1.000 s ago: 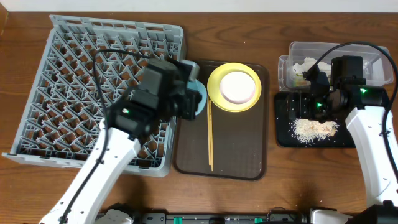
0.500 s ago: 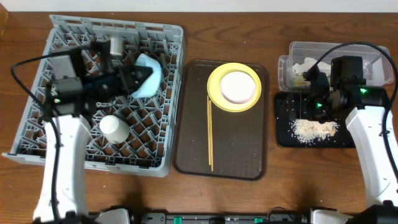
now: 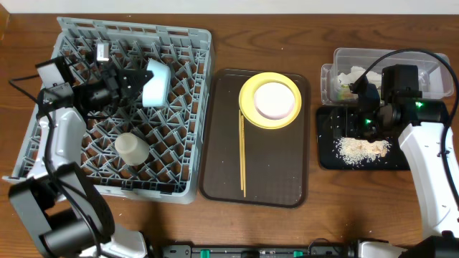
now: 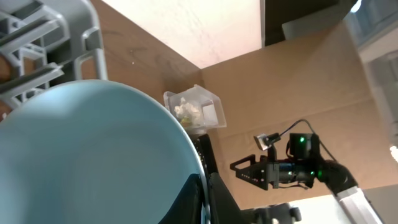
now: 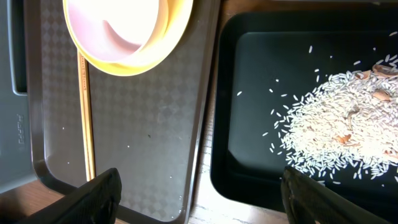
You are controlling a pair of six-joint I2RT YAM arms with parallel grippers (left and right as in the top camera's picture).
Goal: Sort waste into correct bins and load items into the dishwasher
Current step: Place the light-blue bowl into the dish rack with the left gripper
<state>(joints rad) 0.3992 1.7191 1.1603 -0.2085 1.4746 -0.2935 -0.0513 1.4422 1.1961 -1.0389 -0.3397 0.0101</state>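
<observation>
The left gripper (image 3: 135, 81) clamps the blue bowl (image 3: 155, 82) on edge over the rack (image 3: 193, 143), likely so it slots in upright, while the right gripper (image 5: 202, 186) hangs spread and empty above the rice (image 5: 339, 134) on the black tray (image 5: 249, 93).

One grey dish rack (image 3: 165, 168) fills the left end of the bench, and one dark brown serving tray (image 3: 272, 172) lies mid-bench. There are two bowls: a light blue bowl (image 3: 155, 82) over the rack and a cream-white bowl (image 3: 276, 100) on the single yellow plate (image 3: 247, 106). There is one small white cup (image 3: 131, 149), and two wooden chopsticks (image 3: 242, 154) lie side by side. Two bins stand by the right edge: one clear tub (image 3: 437, 64) and one black tray (image 3: 330, 154). The waste amounts to one crumpled napkin (image 3: 353, 74) and one heap of rice grains (image 3: 364, 148).
</observation>
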